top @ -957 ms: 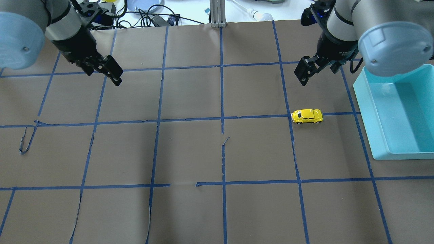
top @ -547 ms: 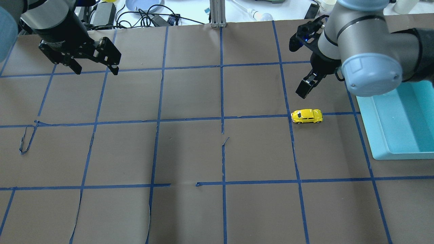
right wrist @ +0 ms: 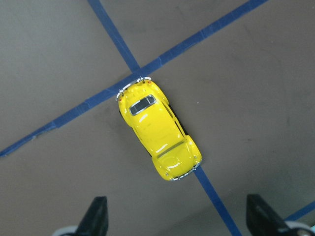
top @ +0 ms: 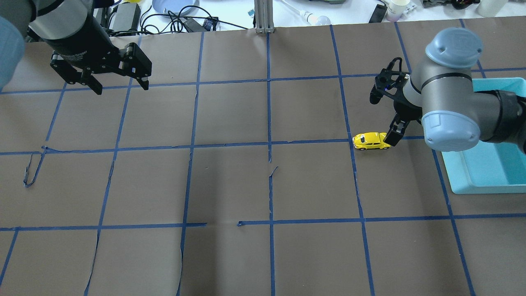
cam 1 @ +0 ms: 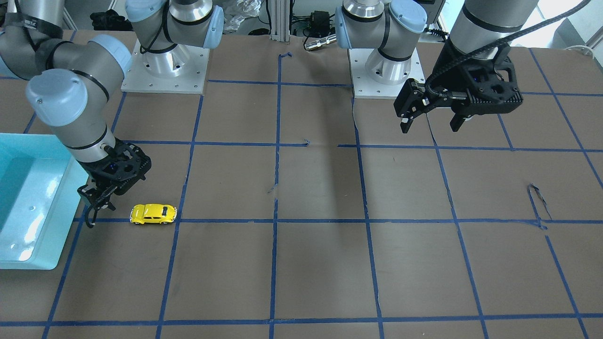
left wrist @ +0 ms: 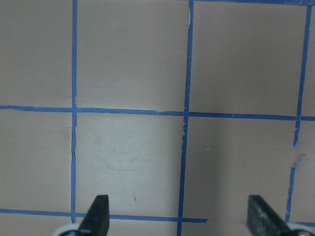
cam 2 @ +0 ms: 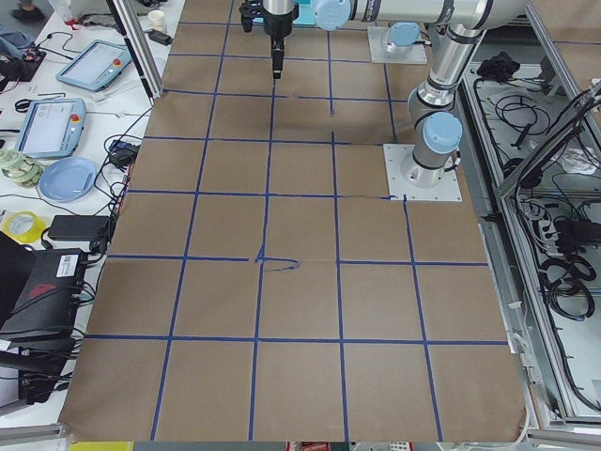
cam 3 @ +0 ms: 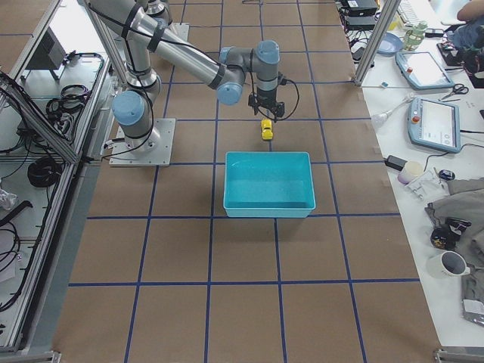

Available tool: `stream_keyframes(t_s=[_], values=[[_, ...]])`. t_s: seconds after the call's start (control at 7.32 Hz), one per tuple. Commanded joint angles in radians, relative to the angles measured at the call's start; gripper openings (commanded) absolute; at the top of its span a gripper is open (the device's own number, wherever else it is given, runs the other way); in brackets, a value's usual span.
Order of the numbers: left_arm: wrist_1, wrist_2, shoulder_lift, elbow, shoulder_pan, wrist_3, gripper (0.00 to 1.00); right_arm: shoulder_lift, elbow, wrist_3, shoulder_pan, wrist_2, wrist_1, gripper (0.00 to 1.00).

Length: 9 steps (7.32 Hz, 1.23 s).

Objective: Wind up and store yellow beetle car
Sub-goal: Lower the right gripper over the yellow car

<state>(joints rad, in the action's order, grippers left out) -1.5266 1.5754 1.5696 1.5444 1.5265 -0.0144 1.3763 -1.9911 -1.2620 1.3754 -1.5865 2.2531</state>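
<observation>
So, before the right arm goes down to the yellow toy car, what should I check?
1. Small yellow toy beetle car upright on its wheels: ok.
2. Right jaws open: ok.
3. Right jaws centred over the car: not ok, the car is offset from them.
4. Car square to the right jaws: not ok, diagonal in the wrist view.
5. Left jaws far from the car: ok.
6. Turquoise plastic bin beside the car: ok.

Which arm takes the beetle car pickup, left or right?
Right. The right gripper hovers open just beside the yellow beetle car, which shows in its wrist view, with the teal bin close by. The left gripper is open but far off on the other side.
</observation>
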Motion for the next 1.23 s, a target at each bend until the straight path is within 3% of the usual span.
stream_keyframes(t_s=[0.0, 0.27, 1.09], values=[[0.08, 0.002, -0.002, 0.023, 0.017, 0.011, 1.0, -0.069, 0.0, -0.121, -0.021, 0.019, 0.069, 1.0], [0.115, 0.002, -0.013, 0.054, 0.017, 0.01, 1.0, -0.075, 0.0, -0.189, -0.013, 0.121, 0.077, 1.0], [0.117, 0.0, -0.013, 0.052, 0.014, 0.01, 1.0, -0.161, 0.005, -0.192, 0.051, 0.105, 0.086, 1.0]])
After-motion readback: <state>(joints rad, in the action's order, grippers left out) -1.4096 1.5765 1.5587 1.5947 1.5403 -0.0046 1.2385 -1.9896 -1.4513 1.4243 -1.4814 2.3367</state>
